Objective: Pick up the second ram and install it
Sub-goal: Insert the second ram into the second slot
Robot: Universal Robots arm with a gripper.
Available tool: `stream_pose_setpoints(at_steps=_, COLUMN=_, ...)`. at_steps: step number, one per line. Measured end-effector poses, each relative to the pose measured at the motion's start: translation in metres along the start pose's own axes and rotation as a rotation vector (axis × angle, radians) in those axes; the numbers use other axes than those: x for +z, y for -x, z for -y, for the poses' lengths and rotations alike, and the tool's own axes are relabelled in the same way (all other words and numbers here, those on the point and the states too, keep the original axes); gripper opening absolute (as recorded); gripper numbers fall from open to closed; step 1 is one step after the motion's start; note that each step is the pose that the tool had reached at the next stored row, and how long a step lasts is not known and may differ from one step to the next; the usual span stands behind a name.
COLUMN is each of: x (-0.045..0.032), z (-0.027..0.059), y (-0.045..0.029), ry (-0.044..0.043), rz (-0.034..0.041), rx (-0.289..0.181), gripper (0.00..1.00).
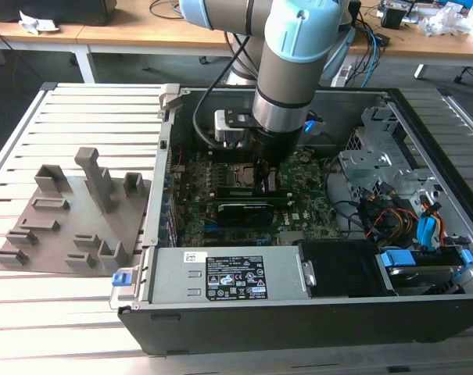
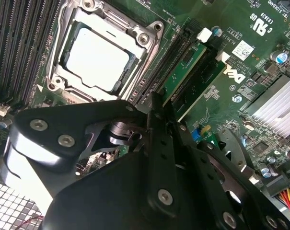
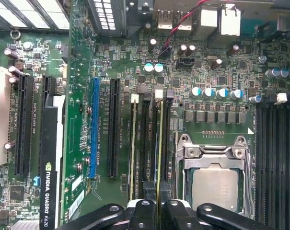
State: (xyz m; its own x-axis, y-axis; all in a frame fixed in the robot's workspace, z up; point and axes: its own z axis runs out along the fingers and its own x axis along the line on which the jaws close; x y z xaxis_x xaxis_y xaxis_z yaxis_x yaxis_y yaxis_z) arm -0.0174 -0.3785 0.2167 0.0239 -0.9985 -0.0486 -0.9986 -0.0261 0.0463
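In the exterior view my gripper (image 1: 266, 176) reaches down into the open computer case (image 1: 166, 312), just beside the square CPU socket (image 1: 238, 173). The second ram (image 3: 159, 153) is a thin stick seen edge-on, standing in a memory slot next to the CPU socket (image 3: 215, 182). My gripper (image 3: 159, 207) is shut on its middle. In the second wrist view the ram (image 2: 185, 72) shows a green face running from the fingertips of my gripper (image 2: 156, 117) toward a white slot latch (image 2: 204, 34). Another ram stick (image 3: 132, 153) stands two slots away.
A black graphics card (image 3: 51, 163) sits in an expansion slot, also seen in the exterior view (image 1: 248, 209). The power supply (image 1: 228, 277), drive cage (image 1: 377, 156) and cable bundle (image 1: 392, 215) crowd the case. A grey parts holder (image 1: 72, 211) lies on the slatted table.
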Motion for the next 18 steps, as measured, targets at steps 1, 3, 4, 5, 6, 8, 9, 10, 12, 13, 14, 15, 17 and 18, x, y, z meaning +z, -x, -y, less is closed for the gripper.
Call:
stream_pose_setpoints(at_steps=1, x=0.0007, z=0.0, y=-0.0001, ry=0.0001, rz=-0.0005, rx=0.0, gripper=0.14)
stream_pose_setpoints(at_steps=3, x=0.0009, z=0.0001, y=-0.0001, ry=0.0002, rz=-0.0008, rx=0.0, gripper=0.14)
stream_pose_setpoints(at_steps=4, x=0.001, z=0.0001, y=-0.0001, ry=0.0002, rz=-0.0007, rx=0.0, gripper=0.14)
stream_pose_setpoints(at_steps=5, x=0.001, z=0.0001, y=-0.0001, ry=0.0001, rz=-0.0006, rx=0.0, gripper=0.14)
stream_pose_setpoints(at_steps=6, x=0.0014, z=0.0003, y=0.0001, ry=-0.0012, rz=0.0004, rx=0.0, gripper=0.14)
stream_pose_setpoints(at_steps=8, x=0.0011, z=0.0001, y=-0.0001, ry=0.0001, rz=-0.0006, rx=0.0, gripper=0.22)
stream_pose_setpoints(at_steps=9, x=0.0004, z=0.0001, y=-0.0001, ry=0.0003, rz=-0.0008, rx=0.0, gripper=0.22)
stream_pose_setpoints(at_steps=10, x=-0.0037, z=-0.0001, y=0.0001, ry=0.0001, rz=-0.0006, rx=0.0, gripper=0.22)
stream_pose_setpoints(at_steps=12, x=-0.0104, z=-0.0005, y=0.001, ry=-0.0001, rz=-0.0023, rx=0.0, gripper=0.22)
stream_pose_setpoints(at_steps=13, x=-0.0127, z=-0.0006, y=0.0012, ry=-0.0004, rz=-0.0028, rx=0.0, gripper=0.22)
stream_pose_setpoints(at_steps=14, x=-0.0177, z=-0.0008, y=0.0015, ry=-0.0005, rz=-0.0035, rx=0.0, gripper=0.22)
stream_pose_setpoints(at_steps=15, x=-0.0222, z=-0.0011, y=0.0019, ry=-0.0007, rz=-0.0045, rx=0.0, gripper=0.22)
stream_pose_setpoints(at_steps=17, x=-0.0286, z=-0.0016, y=0.0034, ry=-0.0014, rz=-0.0088, rx=0.0, gripper=0.22)
stream_pose_setpoints(at_steps=18, x=-0.0298, z=-0.0016, y=0.0041, ry=-0.0016, rz=-0.0111, rx=0.001, gripper=0.22)
